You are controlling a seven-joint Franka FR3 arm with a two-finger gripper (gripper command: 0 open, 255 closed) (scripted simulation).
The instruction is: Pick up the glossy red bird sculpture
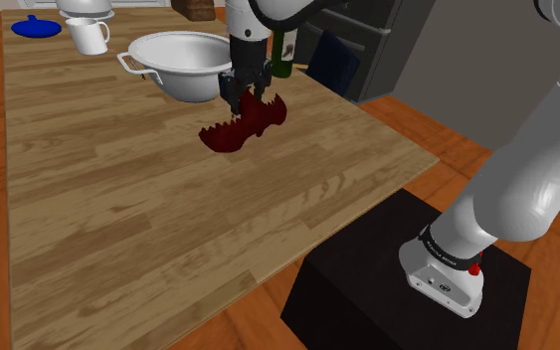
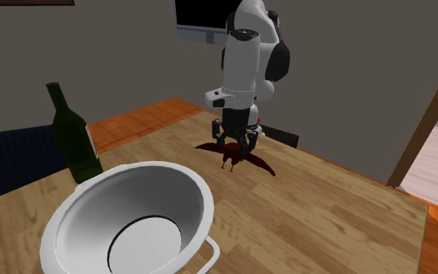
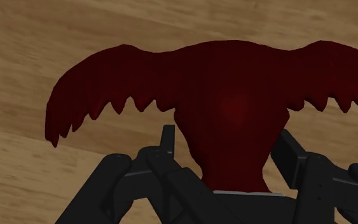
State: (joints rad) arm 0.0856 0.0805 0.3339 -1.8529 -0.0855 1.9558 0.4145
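A broad wooden table (image 1: 118, 199) with plank grain takes up most of the shoulder view, with orange-brown floor around its edges. The white arm (image 1: 526, 169) rises from a black box stand (image 1: 367, 288) at the table's near right corner and reaches over the far part of the top, its forearm pointing straight down in the second exterior view.

A large white bowl (image 1: 188, 85) with wire loop handles sits on the far side of the table, to the shoulder view's left of the gripper and apart from it. A dark green bottle (image 2: 73, 136) stands upright just beside the bowl.

The dark red bird sculpture (image 1: 243, 129) is at the far middle of the table, directly under the wrist, near the bowl and bottle but touching neither. Its wings spread wide with jagged feathered edges. It rests on the wood.

The black gripper (image 1: 248, 99) is open around the bird. In the wrist view its two fingers (image 3: 165, 146) stand on either side of the narrow body below the wings, with gaps between them and it.

Far off at the shoulder view's left corner stand a white mug (image 1: 91, 37) and, left of it, a flat blue lid (image 1: 36, 27) with a knob.
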